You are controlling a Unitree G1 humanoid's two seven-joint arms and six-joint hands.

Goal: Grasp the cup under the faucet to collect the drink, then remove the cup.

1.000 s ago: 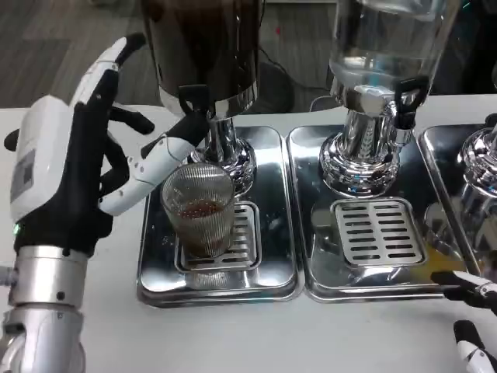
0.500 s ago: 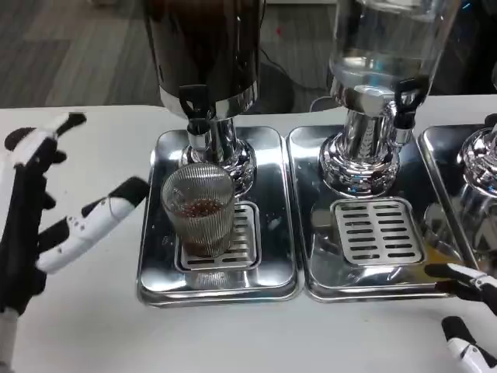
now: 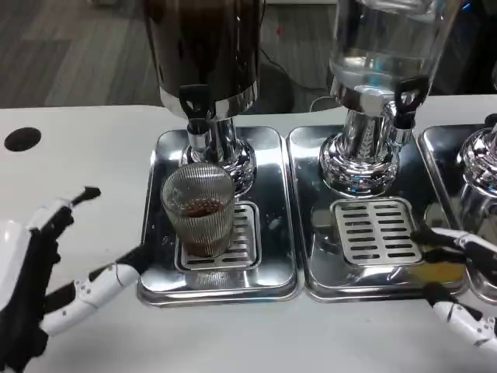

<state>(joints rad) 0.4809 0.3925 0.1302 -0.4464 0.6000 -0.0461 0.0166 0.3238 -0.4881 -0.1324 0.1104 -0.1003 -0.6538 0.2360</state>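
A ribbed clear glass cup (image 3: 199, 211) with a little dark drink in it stands on the drip grate (image 3: 245, 241) of the left tray, just below the black faucet (image 3: 195, 105) of the dark drink dispenser (image 3: 203, 47). My left hand (image 3: 43, 291) is low at the left edge, fingers spread and holding nothing, well to the left of the cup. My right hand (image 3: 458, 284) shows at the lower right corner, with its fingers apart over the front edge of the middle tray, and it holds nothing.
A second dispenser (image 3: 380, 62) with clear liquid stands on the middle steel tray (image 3: 373, 284) with its own grate. A third dispenser base (image 3: 481, 163) is at the right edge. A black hole (image 3: 22, 138) marks the white table at the left.
My left hand has dropped from beside the faucet down and back to the lower left corner. My right hand has moved slightly further into view. The cup has stayed in place.
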